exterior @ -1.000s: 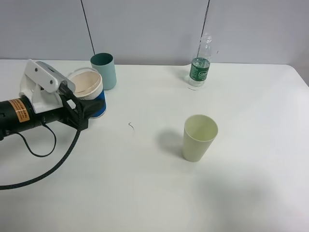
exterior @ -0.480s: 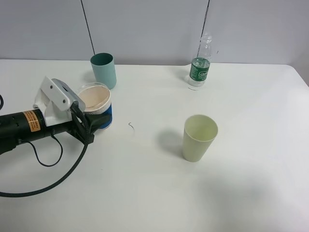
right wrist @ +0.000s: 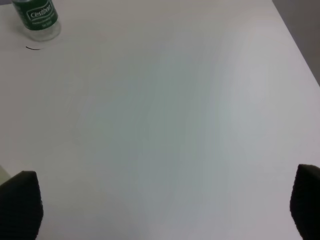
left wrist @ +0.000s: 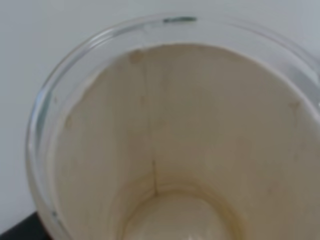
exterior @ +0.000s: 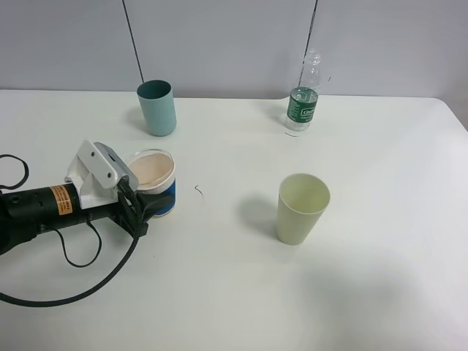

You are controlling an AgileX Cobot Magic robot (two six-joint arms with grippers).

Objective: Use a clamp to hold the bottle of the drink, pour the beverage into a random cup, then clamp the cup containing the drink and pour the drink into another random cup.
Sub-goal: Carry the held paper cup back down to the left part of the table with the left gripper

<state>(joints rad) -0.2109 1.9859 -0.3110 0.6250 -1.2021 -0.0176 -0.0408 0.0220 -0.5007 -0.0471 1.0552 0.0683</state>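
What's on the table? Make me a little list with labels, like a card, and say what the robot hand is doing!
held cup: white cup with blue band, gripped by the left gripper, tilted a bit
teal cup: upright, far left
pale green cup: upright, middle right, standing alone
bottle: clear, green label, upright at the back
right gripper: open, holding nothing
table: white

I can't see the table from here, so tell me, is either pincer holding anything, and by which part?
The left pincer grips the blue-and-white paper cup by its lower side wall. The right pincer holds nothing.
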